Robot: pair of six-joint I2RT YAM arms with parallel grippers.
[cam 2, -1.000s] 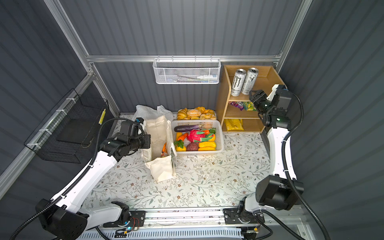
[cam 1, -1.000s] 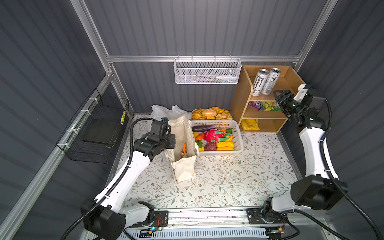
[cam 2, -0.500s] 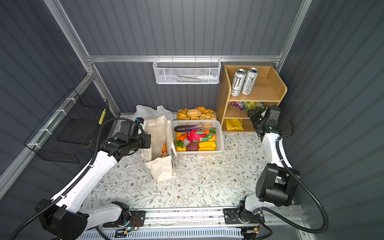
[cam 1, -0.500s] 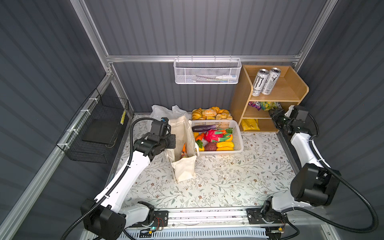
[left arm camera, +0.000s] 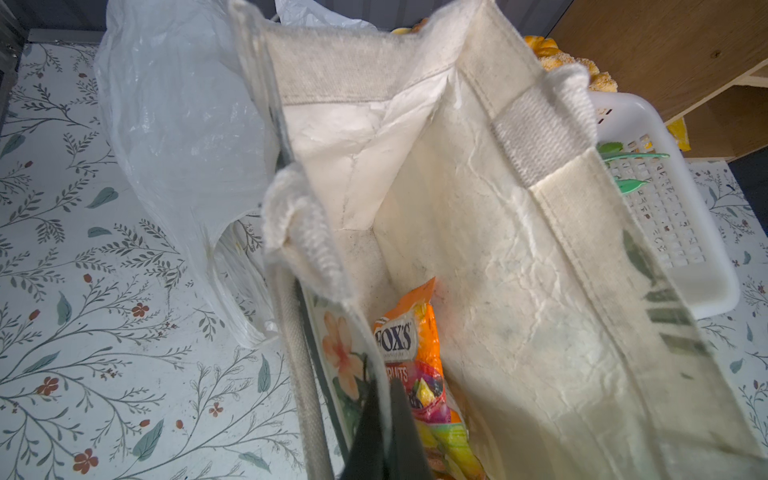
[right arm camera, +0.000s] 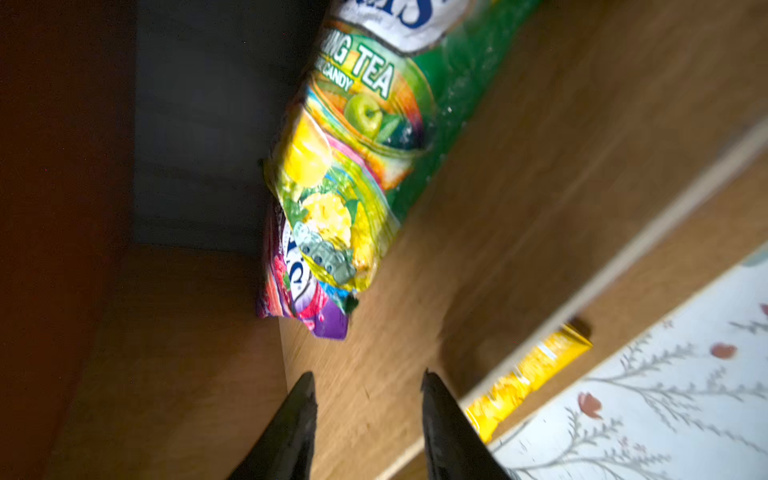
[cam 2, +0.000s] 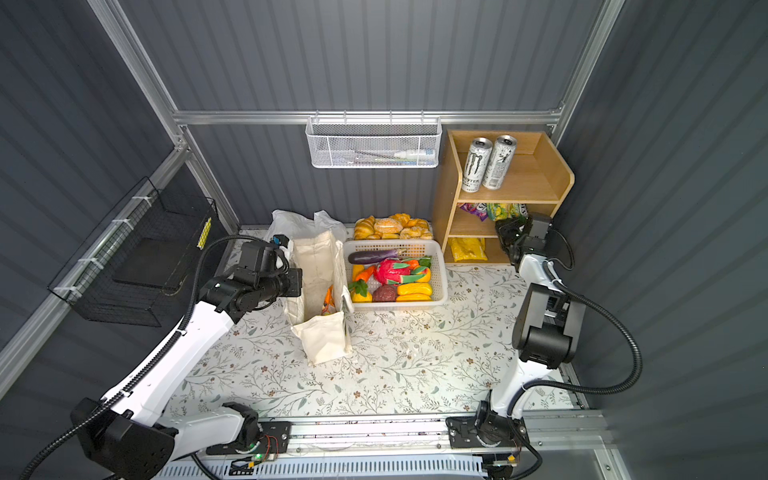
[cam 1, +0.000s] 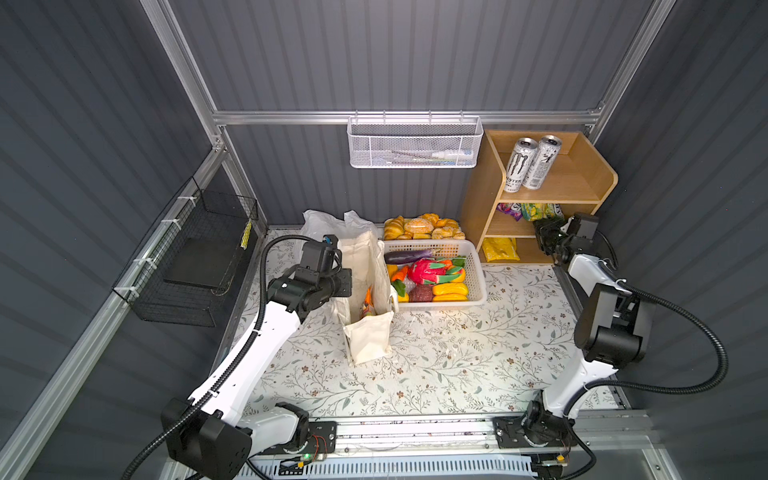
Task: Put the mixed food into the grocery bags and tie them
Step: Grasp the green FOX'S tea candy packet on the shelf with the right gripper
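The tote (cam 1: 368, 328) stands open just beside the basket (cam 1: 476, 270) of toy produce (cam 1: 424, 270), the left gripper (cam 1: 345, 283) at its wall away from the basket. The right gripper (cam 1: 542, 241) is at the shelf (cam 1: 478, 208) front, near the snack packets (cam 1: 534, 211).

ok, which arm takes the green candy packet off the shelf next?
Right. The right gripper is open, facing the green candy packet on the middle shelf; the left gripper is shut on the canvas tote.

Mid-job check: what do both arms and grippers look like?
The left arm and right arm have white link shells, black joint housings and black corrugated cable hoses. The left gripper and right gripper have pointed matte black fingers.
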